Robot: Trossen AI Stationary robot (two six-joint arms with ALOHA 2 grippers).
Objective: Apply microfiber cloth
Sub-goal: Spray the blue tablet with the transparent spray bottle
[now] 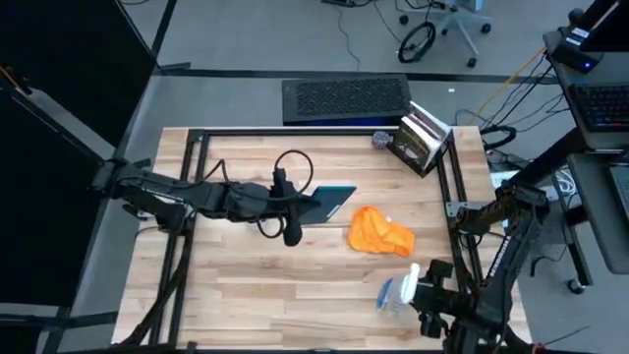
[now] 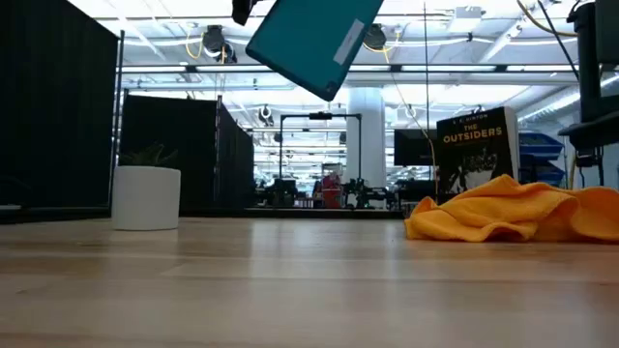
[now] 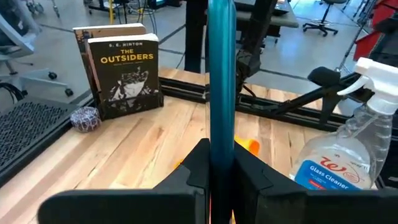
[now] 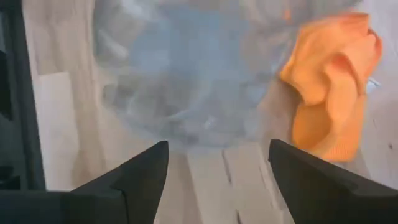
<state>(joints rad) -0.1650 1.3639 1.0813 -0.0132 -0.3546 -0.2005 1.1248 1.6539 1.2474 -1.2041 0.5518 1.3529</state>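
Observation:
The orange microfiber cloth lies crumpled on the table right of centre, and no gripper touches it; it also shows in the low view. My left gripper reaches in from the table's left and is shut on a teal tablet, which hangs high above the wood. My right gripper is open near the front right corner. A clear spray bottle stands just ahead of its spread fingers; I cannot tell whether they touch it. My left gripper pinches the tablet between its two fingers at the edge nearest the table's left, one finger on each flat face. The fingers come in about level from the table's left. The tablet is lifted clear of the table and tilted, one corner lower.
A paperback book stands at the far right with a small round ball beside it. A black mat lies beyond the far edge. A white pot shows in the low view. Black frame rails border the table.

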